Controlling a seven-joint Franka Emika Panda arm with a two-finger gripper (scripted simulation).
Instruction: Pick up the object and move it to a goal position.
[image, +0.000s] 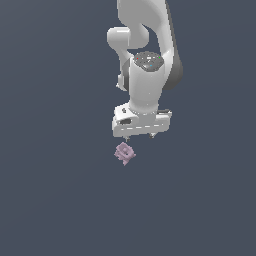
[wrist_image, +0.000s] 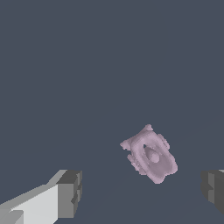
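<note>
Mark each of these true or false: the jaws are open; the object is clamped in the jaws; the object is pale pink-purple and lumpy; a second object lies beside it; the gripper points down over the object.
1. The jaws are open. True: in the wrist view the fingers stand wide apart.
2. The object is clamped. False: it lies free, with neither finger touching it.
3. The object is pale pink-purple and lumpy. True.
4. A second object lies beside it. False: only one object shows.
5. The gripper points down over the object. True: it hangs just above it in the exterior view.
</note>
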